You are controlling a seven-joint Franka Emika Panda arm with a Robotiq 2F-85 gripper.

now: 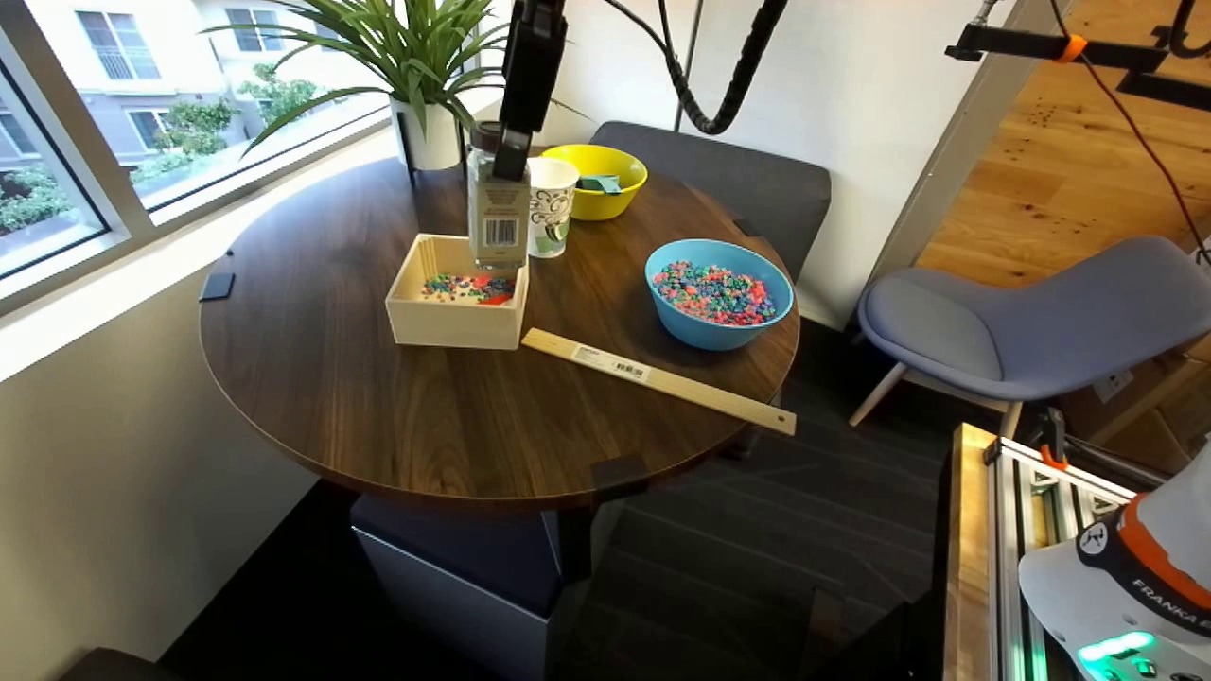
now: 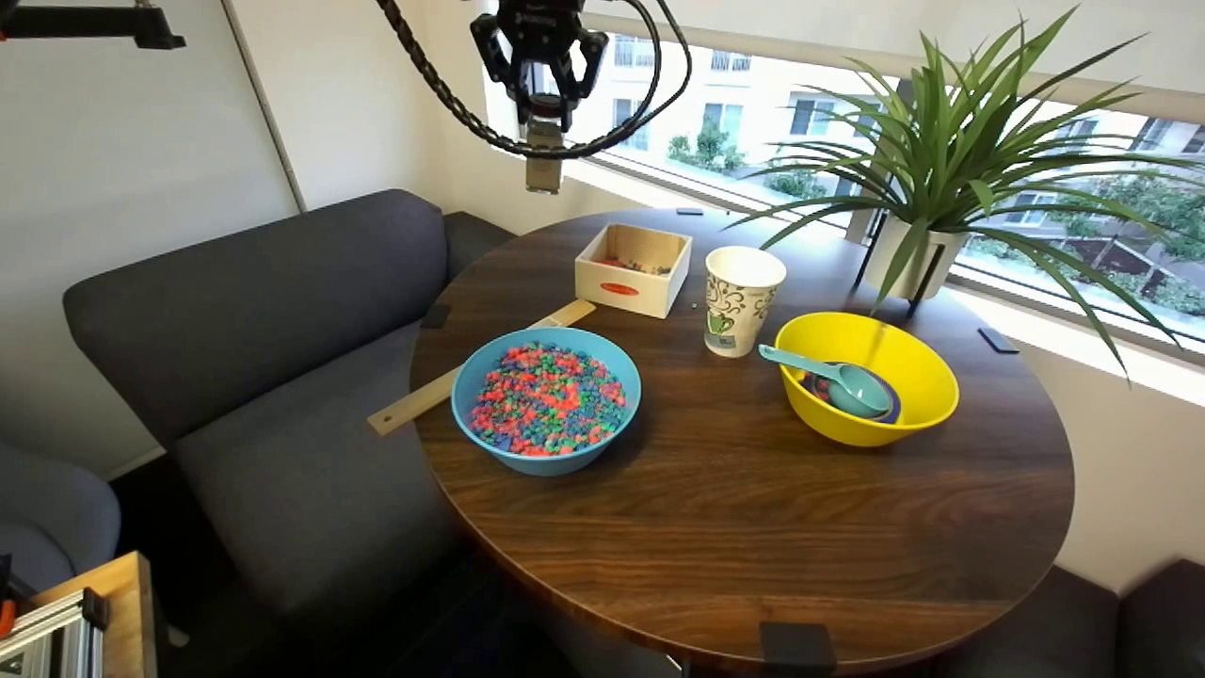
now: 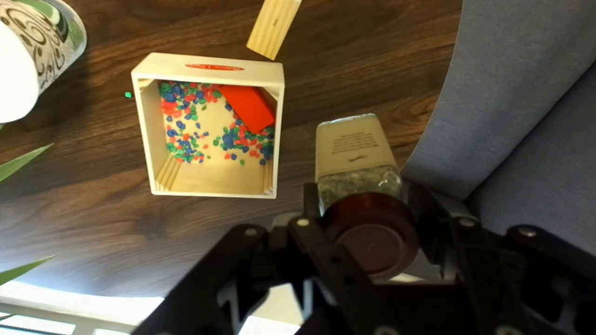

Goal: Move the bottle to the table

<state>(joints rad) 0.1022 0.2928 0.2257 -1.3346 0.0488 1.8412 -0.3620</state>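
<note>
Greyish bottle, likely stiff, slick, breakable; fingers pinch upper end, probably best hold; box at wrist-view ten o'clock.

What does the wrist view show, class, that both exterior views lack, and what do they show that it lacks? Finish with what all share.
Only the wrist view: the round top of the cap on the bottle, seen face-on.
Only the exterior views: the blue bowl, the yellow bowl and the white plant pot.
Shared: the bottle in the claw, the pale wooden box, the patterned cup, the wooden strip and the table.
</note>
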